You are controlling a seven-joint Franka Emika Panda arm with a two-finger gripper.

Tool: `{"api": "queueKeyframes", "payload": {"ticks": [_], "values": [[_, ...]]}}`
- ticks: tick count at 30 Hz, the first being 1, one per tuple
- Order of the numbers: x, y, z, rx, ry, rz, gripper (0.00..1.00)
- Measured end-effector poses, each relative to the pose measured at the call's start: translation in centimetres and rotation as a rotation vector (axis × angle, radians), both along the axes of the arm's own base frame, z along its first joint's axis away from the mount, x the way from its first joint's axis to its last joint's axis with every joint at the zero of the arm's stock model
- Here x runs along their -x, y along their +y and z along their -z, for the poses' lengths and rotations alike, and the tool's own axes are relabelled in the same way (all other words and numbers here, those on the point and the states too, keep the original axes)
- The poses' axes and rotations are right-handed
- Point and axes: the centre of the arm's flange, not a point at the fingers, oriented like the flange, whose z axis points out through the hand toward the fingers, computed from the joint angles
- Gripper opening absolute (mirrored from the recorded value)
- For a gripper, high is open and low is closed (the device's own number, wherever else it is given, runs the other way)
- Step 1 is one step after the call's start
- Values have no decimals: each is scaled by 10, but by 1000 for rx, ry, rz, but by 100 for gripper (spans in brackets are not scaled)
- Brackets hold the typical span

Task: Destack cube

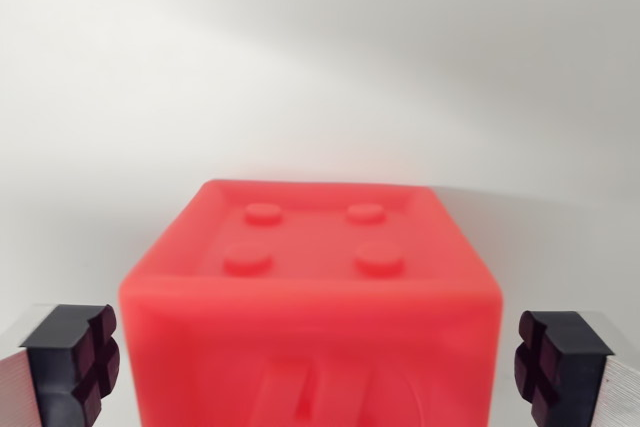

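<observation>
A red cube (310,297) with four round studs on its top fills the lower middle of the wrist view. My gripper (310,362) is open, its two black-padded fingers standing on either side of the cube: one fingertip (75,357) at the wrist view's left, the other fingertip (555,357) at the right. Small gaps show between each pad and the cube's sides. Raised lettering shows on the cube's near face. What lies under the cube is hidden.
A plain white surface (320,77) spreads behind and around the cube.
</observation>
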Motion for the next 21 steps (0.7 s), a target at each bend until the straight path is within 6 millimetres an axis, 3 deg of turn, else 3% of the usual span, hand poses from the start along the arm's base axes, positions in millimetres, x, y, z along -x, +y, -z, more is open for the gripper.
{"api": "queueKeyframes", "payload": {"ticks": [11, 21], "values": [[0, 0, -26, 2, -1, -1, 100], [0, 0, -62, 3, -3, -1, 100]]}}
